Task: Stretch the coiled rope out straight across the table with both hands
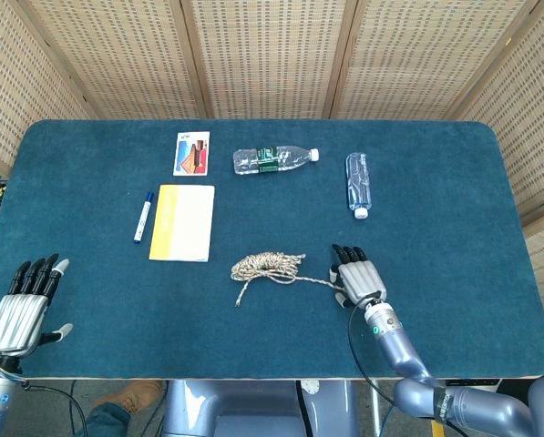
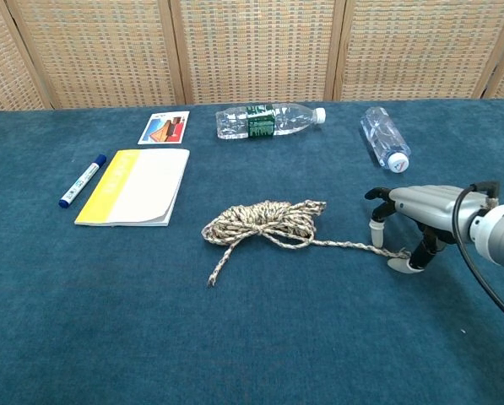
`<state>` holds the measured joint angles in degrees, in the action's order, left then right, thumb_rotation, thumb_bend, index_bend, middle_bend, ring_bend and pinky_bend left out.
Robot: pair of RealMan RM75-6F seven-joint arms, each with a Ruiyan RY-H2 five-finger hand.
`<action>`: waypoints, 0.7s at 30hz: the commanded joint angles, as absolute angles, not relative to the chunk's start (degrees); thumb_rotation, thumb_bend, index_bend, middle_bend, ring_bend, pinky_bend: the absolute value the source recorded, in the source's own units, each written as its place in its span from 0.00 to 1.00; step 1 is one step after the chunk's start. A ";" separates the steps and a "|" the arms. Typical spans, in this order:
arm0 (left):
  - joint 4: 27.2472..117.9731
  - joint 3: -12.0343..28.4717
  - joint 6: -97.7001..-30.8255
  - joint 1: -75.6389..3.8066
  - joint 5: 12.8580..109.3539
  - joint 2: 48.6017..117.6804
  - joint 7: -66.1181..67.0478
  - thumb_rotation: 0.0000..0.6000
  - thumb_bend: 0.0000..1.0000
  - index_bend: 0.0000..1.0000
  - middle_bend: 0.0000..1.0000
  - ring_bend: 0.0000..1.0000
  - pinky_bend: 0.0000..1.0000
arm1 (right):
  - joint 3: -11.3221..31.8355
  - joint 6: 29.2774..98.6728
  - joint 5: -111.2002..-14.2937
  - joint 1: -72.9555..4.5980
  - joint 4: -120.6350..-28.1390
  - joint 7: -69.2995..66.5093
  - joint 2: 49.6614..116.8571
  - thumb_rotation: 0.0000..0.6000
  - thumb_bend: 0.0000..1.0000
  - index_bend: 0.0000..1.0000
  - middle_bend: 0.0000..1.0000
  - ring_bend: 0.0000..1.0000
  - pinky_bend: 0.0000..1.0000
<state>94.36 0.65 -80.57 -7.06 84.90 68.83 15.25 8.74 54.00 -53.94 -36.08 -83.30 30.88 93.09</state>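
With the right hand spread, grasping nothing, over the rope's loose end, a shallow pinch could slip, while the left hand waits released.

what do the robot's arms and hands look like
Both hands, left and right, have ribbed silver-grey backs and black fingers tipped in white. The right forearm is glossy blue-grey metal with a silver wrist carrying a small green light, and a thin black cable loops beside it.
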 commanded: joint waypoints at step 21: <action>94.21 0.49 -80.40 -7.29 84.44 69.28 16.09 1.00 0.00 0.00 0.00 0.00 0.00 | 7.13 54.38 -55.64 -37.13 -80.54 29.33 94.55 1.00 0.43 0.55 0.00 0.00 0.00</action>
